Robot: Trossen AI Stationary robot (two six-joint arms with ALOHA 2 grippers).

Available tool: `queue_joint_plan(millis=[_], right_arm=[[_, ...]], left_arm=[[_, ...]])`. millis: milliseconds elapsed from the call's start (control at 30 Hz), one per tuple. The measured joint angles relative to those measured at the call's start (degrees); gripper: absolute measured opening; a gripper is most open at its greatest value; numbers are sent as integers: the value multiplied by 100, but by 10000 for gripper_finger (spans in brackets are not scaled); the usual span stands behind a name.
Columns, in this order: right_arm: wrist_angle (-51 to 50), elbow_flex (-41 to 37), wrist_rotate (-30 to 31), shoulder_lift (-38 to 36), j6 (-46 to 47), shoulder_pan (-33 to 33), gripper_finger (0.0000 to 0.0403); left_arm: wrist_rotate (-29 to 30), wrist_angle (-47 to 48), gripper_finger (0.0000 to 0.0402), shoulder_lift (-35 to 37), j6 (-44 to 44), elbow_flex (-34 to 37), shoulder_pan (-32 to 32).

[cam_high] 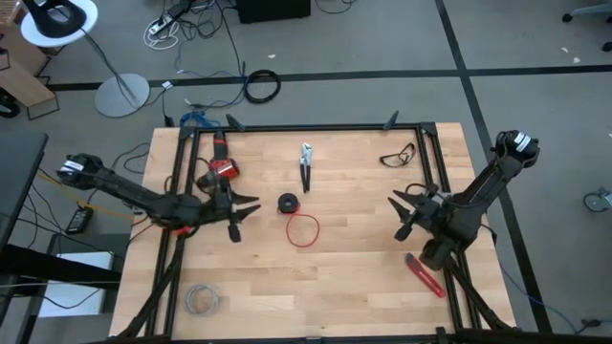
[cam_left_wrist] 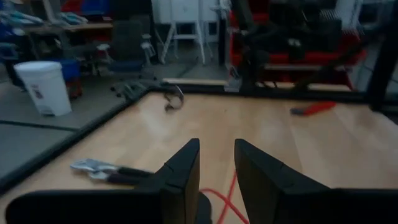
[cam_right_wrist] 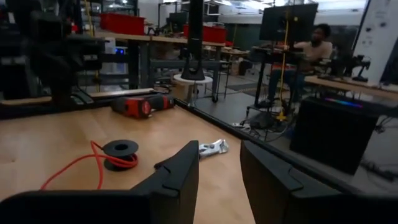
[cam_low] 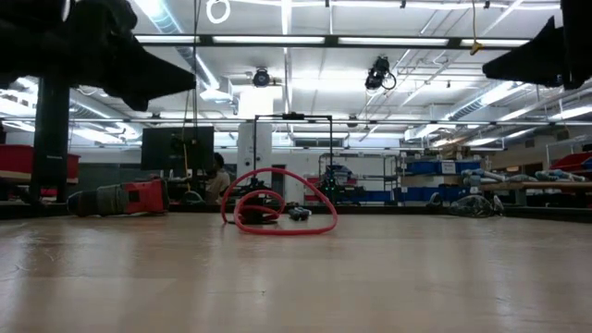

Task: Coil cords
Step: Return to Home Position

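The thin red cord (cam_high: 303, 230) lies on the wooden table (cam_high: 354, 277) near its middle, in a loose loop. One end runs to a small black spool (cam_high: 289, 203) just beyond it. The loop also shows in the low view (cam_low: 277, 215), and the cord and the spool (cam_right_wrist: 121, 149) show in the right wrist view. My left gripper (cam_high: 245, 214) hovers left of the loop, open and empty, pointing toward it; a bit of cord (cam_left_wrist: 227, 198) shows past its fingers. My right gripper (cam_high: 402, 214) hovers to the loop's right, open and empty.
Pliers (cam_high: 306, 164) lie beyond the spool. A red and black power tool (cam_high: 220, 170) lies at the far left and safety glasses (cam_high: 398, 155) at the far right. A red-handled tool (cam_high: 426, 275) is near the right edge and a pale grey wire bundle (cam_high: 201, 300) at the near left.
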State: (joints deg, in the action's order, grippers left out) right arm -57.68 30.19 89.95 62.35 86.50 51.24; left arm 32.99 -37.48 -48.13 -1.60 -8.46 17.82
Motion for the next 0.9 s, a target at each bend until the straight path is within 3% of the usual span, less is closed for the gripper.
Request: queue_joint_plan(millis=[267,500,700,900], right_arm=[[968,-345,4,192,-90,-13,116],[1174,-485,-5,456,-256,-13,98],[1183,-485,-144,602,-258,-13,82],[1124,-485,-965,590,-262,-182,80]], left_arm=[[-681,-1071,103,-1218,-59,3,-455],[-729,-1611,103,-1981,-28,57,-774],[-699,-2846,103,-1551,276,679,-809],[-466,-1832,103,-397,387,791,-717]])
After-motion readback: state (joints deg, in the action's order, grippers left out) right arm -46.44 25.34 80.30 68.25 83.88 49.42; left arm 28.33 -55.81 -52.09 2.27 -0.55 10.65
